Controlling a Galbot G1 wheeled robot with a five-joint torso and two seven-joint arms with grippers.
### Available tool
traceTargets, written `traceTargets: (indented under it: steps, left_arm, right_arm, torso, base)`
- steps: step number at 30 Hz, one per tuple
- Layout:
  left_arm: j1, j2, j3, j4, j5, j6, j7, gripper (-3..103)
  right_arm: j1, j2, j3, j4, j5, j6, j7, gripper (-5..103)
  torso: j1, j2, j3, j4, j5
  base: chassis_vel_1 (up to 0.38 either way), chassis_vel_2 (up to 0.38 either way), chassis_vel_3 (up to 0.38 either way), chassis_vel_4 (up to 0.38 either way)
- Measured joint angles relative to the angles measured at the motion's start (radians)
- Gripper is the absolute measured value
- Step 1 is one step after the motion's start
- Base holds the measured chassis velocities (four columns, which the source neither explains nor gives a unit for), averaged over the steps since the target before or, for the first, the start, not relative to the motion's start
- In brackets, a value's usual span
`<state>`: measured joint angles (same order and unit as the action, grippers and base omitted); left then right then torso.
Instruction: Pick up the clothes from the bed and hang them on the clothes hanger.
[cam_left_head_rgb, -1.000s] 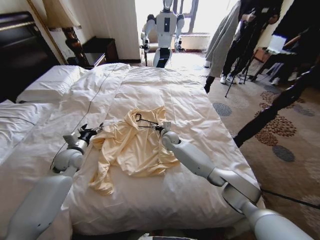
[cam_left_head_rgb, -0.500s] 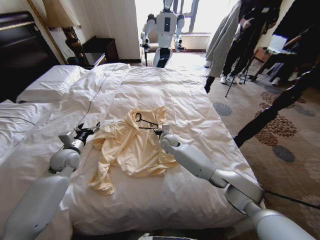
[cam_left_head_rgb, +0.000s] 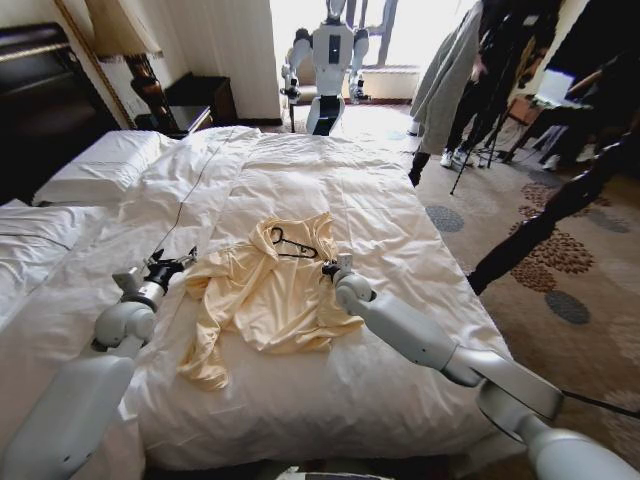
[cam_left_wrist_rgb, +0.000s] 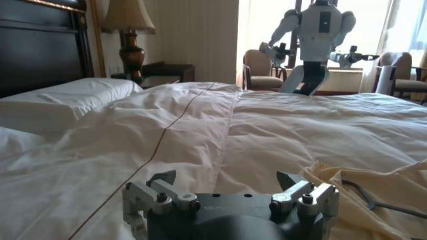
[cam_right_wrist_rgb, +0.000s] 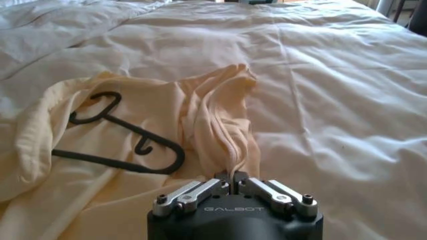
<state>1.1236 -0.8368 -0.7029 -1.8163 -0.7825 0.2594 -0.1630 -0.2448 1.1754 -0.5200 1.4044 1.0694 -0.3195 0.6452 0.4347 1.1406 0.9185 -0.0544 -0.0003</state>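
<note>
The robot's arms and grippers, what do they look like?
Both arms are smooth, glossy white rounded tubes with bulbous joints. Each ends in a dark grey gripper body with silvery metal finger linkages and visible screws: left gripper, right gripper. The right one carries "GALBOT" lettering.

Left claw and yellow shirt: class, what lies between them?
Bare white duvet of the bed, in the head view: the open left claw rests just short of the shirt.

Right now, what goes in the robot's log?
right end effector: shut on shirt | left end effector: open beside it | hanger: lying on shirt | bed
</note>
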Motion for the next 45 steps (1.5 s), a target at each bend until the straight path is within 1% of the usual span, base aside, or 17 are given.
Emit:
traceTargets:
  steps: [2,6,9,10,13,14,18,19,22,24,27,28,32,36,41,45]
  left_arm:
    - [0.003,0.0,-0.001,-0.003,0.0,0.001,0.001,100]
    - [0.009,-0.002,-0.004,-0.01,0.005,0.002,0.003,100]
    - [0.011,-0.004,-0.003,-0.016,0.013,0.005,0.003,100]
    - [0.011,-0.004,-0.003,-0.016,0.013,0.005,0.003,100]
    - [0.01,-0.003,-0.004,-0.022,0.013,0.008,0.0,100]
    - [0.01,-0.003,-0.004,-0.022,0.013,0.008,0.0,100]
    - [0.015,0.004,-0.028,-0.03,0.006,0.018,-0.003,100]
    - [0.015,0.004,-0.028,-0.03,0.006,0.018,-0.003,100]
    - [0.025,0.006,-0.048,-0.033,0.0,0.023,-0.003,100]
    - [0.03,0.006,-0.055,-0.035,-0.002,0.024,-0.003,100]
    - [0.043,0.005,-0.07,-0.038,-0.005,0.025,-0.004,100]
    - [0.043,0.005,-0.07,-0.038,-0.005,0.025,-0.004,100]
    - [0.059,0.004,-0.09,-0.044,-0.01,0.026,-0.004,100]
    - [0.07,0.002,-0.099,-0.052,-0.014,0.028,-0.004,100]
    - [0.081,0.0,-0.107,-0.06,-0.016,0.029,-0.004,100]
    - [0.091,-0.001,-0.115,-0.061,-0.017,0.029,-0.003,100]
  right_arm:
    - [0.006,-0.005,0.005,0.003,-0.003,0.002,0.0,-2]
    - [0.043,-0.011,0.015,0.005,-0.036,0.015,-0.028,-2]
    - [0.088,0.033,0.013,-0.022,-0.044,0.02,-0.056,-2]
    - [0.088,0.033,0.013,-0.022,-0.044,0.02,-0.056,-2]
    - [0.112,0.093,-0.006,-0.05,-0.041,0.02,-0.065,-1]
    - [0.112,0.093,-0.006,-0.05,-0.041,0.02,-0.065,-1]
    - [0.126,0.15,-0.083,-0.065,-0.033,0.019,-0.083,0]
    - [0.126,0.15,-0.083,-0.065,-0.033,0.019,-0.083,0]
    - [0.125,0.165,-0.133,-0.029,-0.013,0.014,-0.071,0]
    - [0.124,0.163,-0.147,-0.009,-0.002,0.011,-0.06,0]
    - [0.123,0.129,-0.201,0.065,0.038,-0.004,-0.029,0]
    - [0.123,0.129,-0.201,0.065,0.038,-0.004,-0.029,0]
    - [0.127,0.061,-0.279,0.168,0.091,-0.021,0.006,0]
    - [0.126,0.035,-0.309,0.223,0.114,-0.025,0.021,0]
    - [0.125,0.034,-0.325,0.256,0.129,-0.025,0.032,0]
    - [0.125,0.055,-0.339,0.27,0.146,-0.025,0.047,0]
  torso:
    - [0.0,0.0,0.0,0.0,0.0]
    - [0.0,0.0,0.0,-0.0002,-0.0004]
    - [0.0,0.0,0.0,-0.0001,-0.0003]
    - [0.0,0.0,0.0,-0.0001,-0.0003]
    - [0.0,0.0,0.0,0.0002,-0.0005]
    - [0.0,0.0,0.0,0.0002,-0.0005]
    - [0.0,0.0,0.0,0.0001,-0.0001]
    - [0.0,0.0,0.0,0.0001,-0.0001]
    - [0.0,0.0,0.0,0.0002,-0.0002]
    - [0.0,0.0,0.0,0.0002,-0.0002]
    - [0.0,0.0,0.0,0.0001,-0.0002]
    - [0.0,0.0,0.0,0.0001,-0.0002]
    - [0.0,0.0,0.0,-0.0002,-0.0002]
    - [0.0,0.0,0.0,-0.0001,-0.0001]
    - [0.0,0.0,0.0,-0.0001,-0.0001]
    - [0.0,0.0,0.0,0.0001,-0.0001]
  base:
    - [0.0,0.0,0.0,0.0]
    - [0.0,0.0,0.0,0.0]
    - [0.0,0.0,0.0,0.0]
    - [0.0,0.0,0.0,0.0]
    - [0.0,0.0,0.0,0.0]
    - [0.0,0.0,0.0,0.0]
    - [0.0,0.0,0.0,0.0]
    - [0.0,0.0,0.0,0.0]
    - [0.0,0.0,0.0,0.0]
    - [0.0,0.0,0.0,0.0]
    - [0.0,0.0,0.0,0.0]
    - [0.0,0.0,0.0,0.0]
    - [0.0,0.0,0.0,0.0]
    - [0.0,0.0,0.0,0.0]
    - [0.0,0.0,0.0,0.0]
    - [0.0,0.0,0.0,0.0]
